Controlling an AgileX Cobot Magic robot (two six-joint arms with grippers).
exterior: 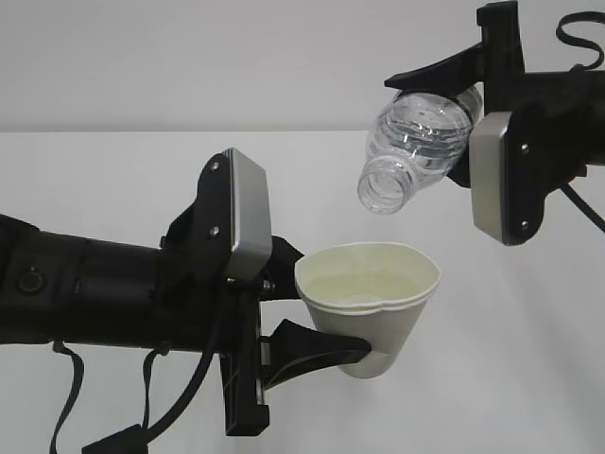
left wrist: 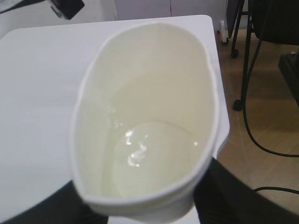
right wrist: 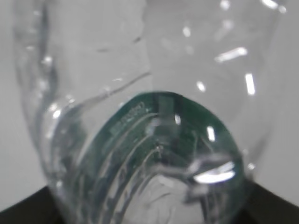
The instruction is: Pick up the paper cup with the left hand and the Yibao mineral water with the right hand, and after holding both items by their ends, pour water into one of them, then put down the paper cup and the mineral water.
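My left gripper (exterior: pixel 326 307) is shut on the white paper cup (exterior: pixel 373 303) and holds it upright above the table, its rim squeezed to an oval. The left wrist view looks into the cup (left wrist: pixel 149 126); a little water glints at its bottom. My right gripper (exterior: pixel 454 104) is shut on the clear Yibao mineral water bottle (exterior: pixel 416 142), tilted mouth-down to the left, its open neck just above and slightly right of the cup's middle. The right wrist view is filled by the bottle (right wrist: pixel 154 121) with dark green showing through it. No stream of water shows.
The white table (exterior: pixel 529 359) lies below both arms. In the left wrist view the table's right edge (left wrist: pixel 217 60) gives onto a wood floor with black chair legs and cables (left wrist: pixel 252 93).
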